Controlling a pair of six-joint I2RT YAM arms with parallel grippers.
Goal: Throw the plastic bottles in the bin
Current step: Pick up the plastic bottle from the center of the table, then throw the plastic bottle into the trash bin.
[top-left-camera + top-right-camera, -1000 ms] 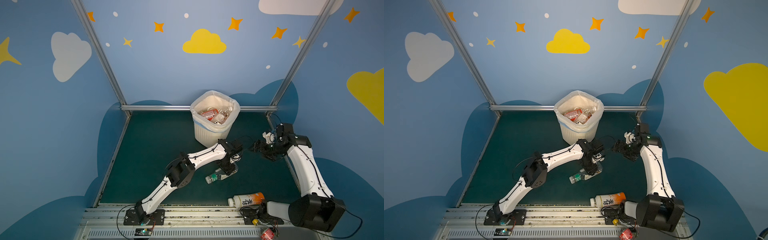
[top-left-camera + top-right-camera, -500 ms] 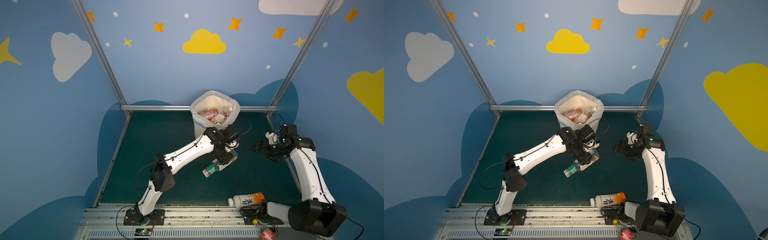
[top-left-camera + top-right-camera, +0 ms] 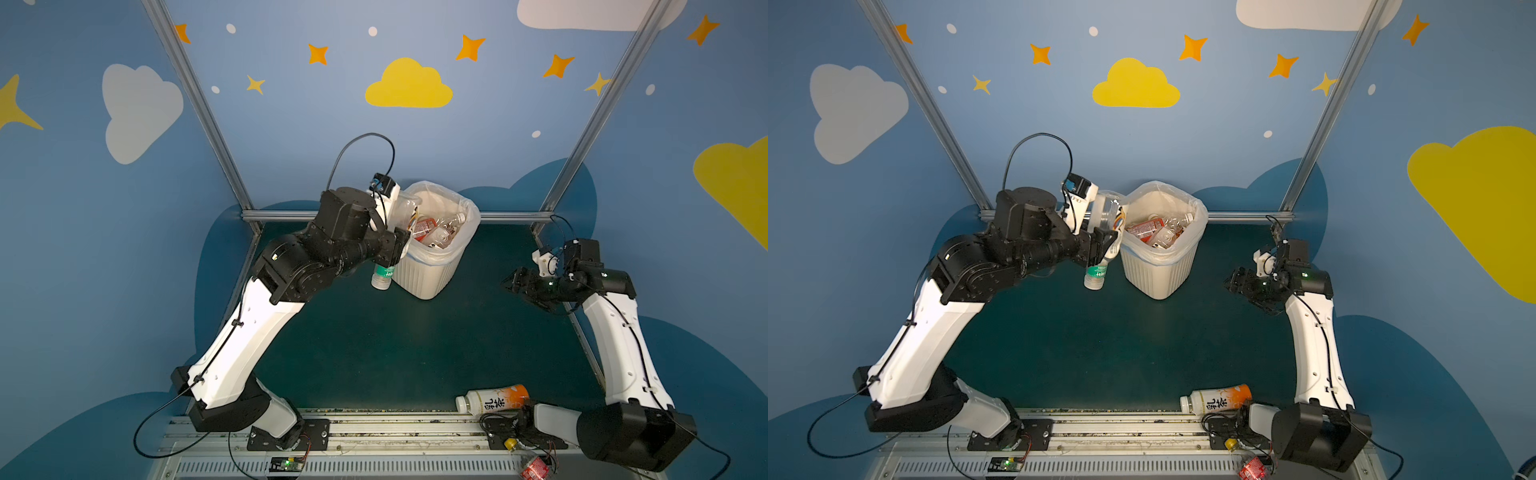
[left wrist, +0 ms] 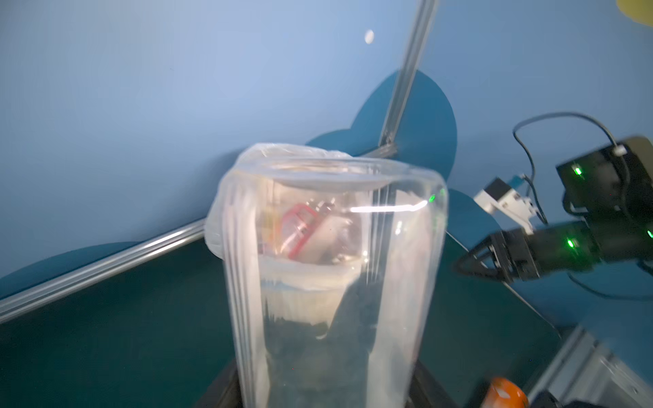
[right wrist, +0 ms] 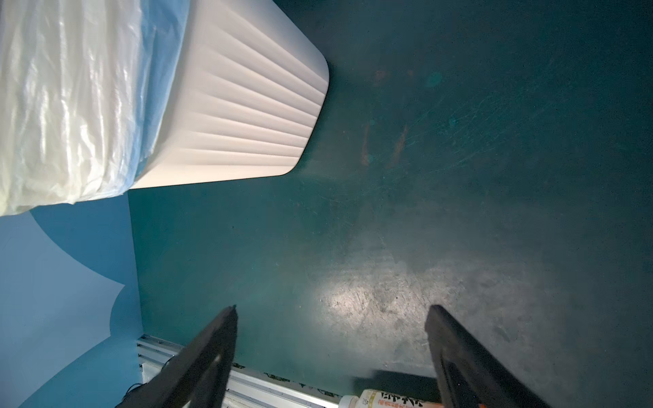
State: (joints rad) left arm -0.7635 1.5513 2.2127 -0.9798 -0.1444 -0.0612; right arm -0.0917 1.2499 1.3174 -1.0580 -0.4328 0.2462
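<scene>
Since the earlier frames, the left hand (image 3: pixel 397 249) has risen from the middle of the counter (image 3: pixel 395 353) to the rim of the bin (image 3: pixel 424 276). It grips a clear green-labelled bottle (image 3: pixel 385 272) cap downward, and we cannot tell whether the bottle's upper end is over the opening or just beside it. We observe the right hand (image 5: pixel 332 310) hovering well apart on the bin's other side with its jaws wide. Several bottles (image 3: pixel 430 228) lie inside the bin, and an orange-labelled bottle (image 3: pixel 494 401) lies on its side at the counter's near edge.
</scene>
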